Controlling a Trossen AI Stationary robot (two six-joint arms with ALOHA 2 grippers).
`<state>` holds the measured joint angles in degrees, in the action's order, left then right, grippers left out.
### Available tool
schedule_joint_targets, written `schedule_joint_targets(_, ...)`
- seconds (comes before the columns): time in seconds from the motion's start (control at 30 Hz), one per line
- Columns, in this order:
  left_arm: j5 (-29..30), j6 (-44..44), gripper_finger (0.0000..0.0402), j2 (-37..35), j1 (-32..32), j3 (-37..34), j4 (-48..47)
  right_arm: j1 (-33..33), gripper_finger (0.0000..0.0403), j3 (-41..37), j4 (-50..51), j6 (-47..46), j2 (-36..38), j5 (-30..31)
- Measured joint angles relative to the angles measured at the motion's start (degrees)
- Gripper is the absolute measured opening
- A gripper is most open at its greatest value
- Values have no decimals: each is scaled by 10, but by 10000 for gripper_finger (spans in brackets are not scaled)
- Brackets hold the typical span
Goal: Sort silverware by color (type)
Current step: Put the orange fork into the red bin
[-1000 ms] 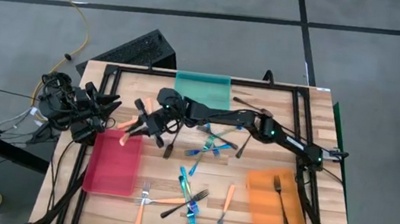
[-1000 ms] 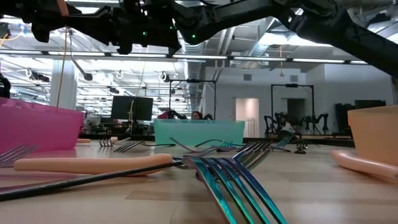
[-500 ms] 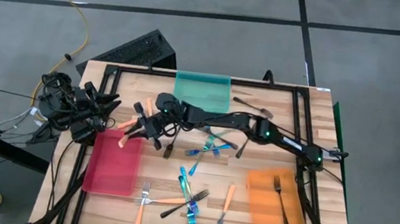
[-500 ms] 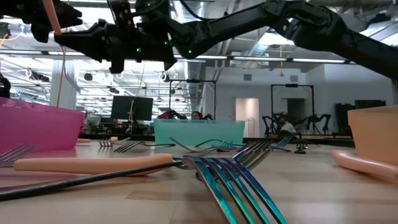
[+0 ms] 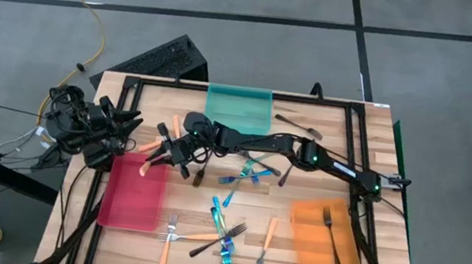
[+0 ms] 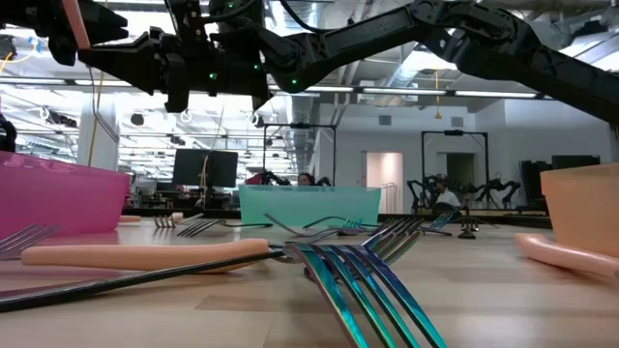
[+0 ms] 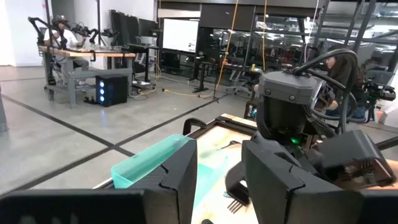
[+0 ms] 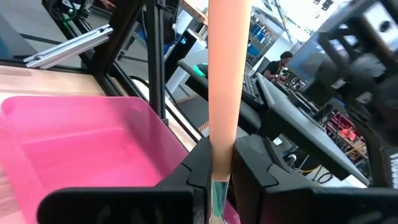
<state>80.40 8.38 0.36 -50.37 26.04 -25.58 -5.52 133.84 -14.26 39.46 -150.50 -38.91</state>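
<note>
My right gripper (image 5: 164,148) reaches across the table to the far edge of the red tray (image 5: 131,200) and is shut on an orange-handled fork (image 5: 151,150). In the right wrist view its handle (image 8: 222,68) runs up past the fingers over the tray (image 8: 74,155). The low view shows the gripper (image 6: 208,63) high above the table. My left gripper (image 7: 217,186) waits open at the table's left edge. Other forks lie flat on the wood: blue ones (image 5: 242,176) and a mixed heap (image 5: 222,231). One dark fork (image 5: 332,238) lies in the orange tray (image 5: 305,244). My right gripper pinches the orange-handled fork between its two fingers (image 8: 249,162), at the end of the handle next to the metal neck (image 8: 219,171). The fingers come from the table's right, and the fork stands upright across them. It is lifted clear, its handle sticking up over the red tray.
A teal tray (image 5: 239,107) sits at the far edge in the middle. A lone dark fork (image 5: 296,124) lies near the far right corner. Black frame rails (image 5: 347,146) run along the table's sides. A black box lies beyond the far edge.
My right gripper has come down a little, carrying the orange-handled fork with it. It has stayed shut on the fork.
</note>
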Motion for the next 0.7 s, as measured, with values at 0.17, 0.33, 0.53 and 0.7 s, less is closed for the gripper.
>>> schedule_joint_targets(0.17, 0, -1, 112, 0, 0, 0, 0, -2, 63, 0, -15, -14, 0, 2)
schedule_joint_targets(0.33, 0, -1, 112, 0, 0, 0, 0, -4, 63, 0, -26, -63, 0, 4)
schedule_joint_targets(0.53, 0, -1, 112, 0, 0, 0, 0, 11, 63, 0, -18, -53, 0, 5)
schedule_joint_targets(0.7, 0, -1, 112, 0, 0, 0, 0, 33, 63, 0, 20, 11, 0, 18)
